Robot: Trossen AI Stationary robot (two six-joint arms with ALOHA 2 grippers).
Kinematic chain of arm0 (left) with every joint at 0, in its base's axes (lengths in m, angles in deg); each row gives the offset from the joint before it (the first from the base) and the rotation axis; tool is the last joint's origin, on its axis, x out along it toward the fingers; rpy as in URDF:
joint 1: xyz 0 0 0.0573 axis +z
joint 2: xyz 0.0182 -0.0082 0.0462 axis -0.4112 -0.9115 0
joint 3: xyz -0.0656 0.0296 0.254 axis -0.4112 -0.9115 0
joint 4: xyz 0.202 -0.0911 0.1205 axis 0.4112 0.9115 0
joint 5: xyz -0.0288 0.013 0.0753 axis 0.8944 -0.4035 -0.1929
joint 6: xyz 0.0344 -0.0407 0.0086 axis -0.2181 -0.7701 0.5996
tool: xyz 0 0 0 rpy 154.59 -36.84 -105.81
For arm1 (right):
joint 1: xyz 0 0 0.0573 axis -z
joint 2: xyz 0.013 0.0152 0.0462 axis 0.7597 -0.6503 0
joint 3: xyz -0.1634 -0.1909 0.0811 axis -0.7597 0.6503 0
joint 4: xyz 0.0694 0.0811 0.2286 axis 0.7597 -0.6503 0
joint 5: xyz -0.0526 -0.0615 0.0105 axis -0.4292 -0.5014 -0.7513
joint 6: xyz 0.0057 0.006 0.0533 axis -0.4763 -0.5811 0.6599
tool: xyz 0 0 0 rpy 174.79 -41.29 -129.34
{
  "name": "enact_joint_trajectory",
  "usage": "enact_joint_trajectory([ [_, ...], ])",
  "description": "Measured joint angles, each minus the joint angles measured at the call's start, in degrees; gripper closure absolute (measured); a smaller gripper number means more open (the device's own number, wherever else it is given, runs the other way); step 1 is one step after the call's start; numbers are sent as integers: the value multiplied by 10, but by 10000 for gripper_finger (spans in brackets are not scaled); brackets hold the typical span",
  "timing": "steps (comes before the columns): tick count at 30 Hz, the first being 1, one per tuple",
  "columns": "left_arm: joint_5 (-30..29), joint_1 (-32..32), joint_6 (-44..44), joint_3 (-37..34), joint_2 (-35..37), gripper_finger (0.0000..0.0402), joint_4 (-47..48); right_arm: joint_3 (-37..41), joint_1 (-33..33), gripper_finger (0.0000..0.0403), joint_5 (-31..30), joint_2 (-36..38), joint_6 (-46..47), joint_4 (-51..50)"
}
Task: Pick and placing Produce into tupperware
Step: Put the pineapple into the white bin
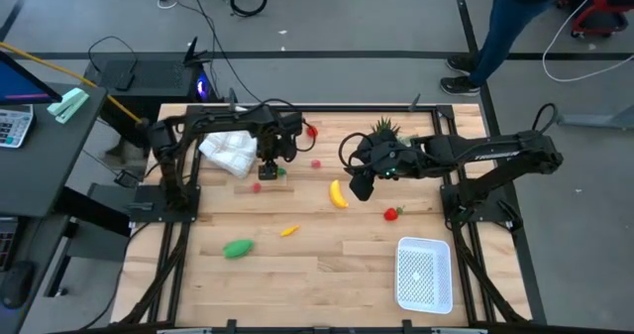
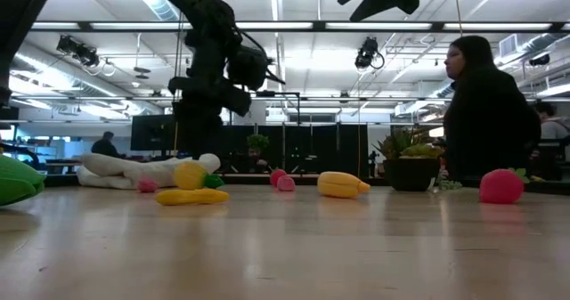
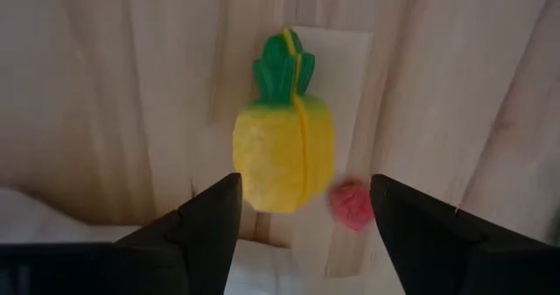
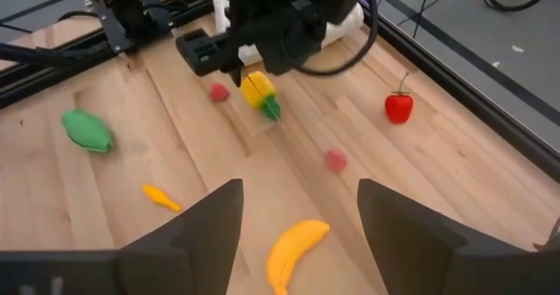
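Note:
My left gripper [image 3: 306, 221] is open and hovers just above a yellow toy pineapple with a green top [image 3: 284, 151], which lies on the table near the white cloth [image 1: 230, 153]; its fingers stand either side of the pineapple, apart from it. My right gripper [image 4: 300, 221] is open, raised above the yellow banana [image 4: 296, 247] at mid-table [image 1: 339, 193]. On the boards lie a red strawberry [image 1: 393, 213], a green oblong piece [image 1: 238, 248], a small orange piece [image 1: 288, 231] and small pink and red pieces [image 1: 317, 162]. The white tupperware [image 1: 424, 273] sits at the near right.
A small spiky potted plant [image 1: 384, 129] stands at the far edge behind my right arm. A pink raspberry [image 3: 352, 206] lies beside the pineapple. A person [image 2: 485, 113] stands beyond the table's far right side. Bare boards lie between banana and tupperware.

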Motion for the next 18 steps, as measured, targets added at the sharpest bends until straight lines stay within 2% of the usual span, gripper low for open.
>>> enact_joint_trajectory([
  [7, -34, 0, 1, 0, -19, 136, -30, 0, 0, 174, 0, 0, 1, 0],
  [18, -35, 14, -1, -15, -18, 137, -29, 0, 0, 176, 0, 0, 1, 0],
])
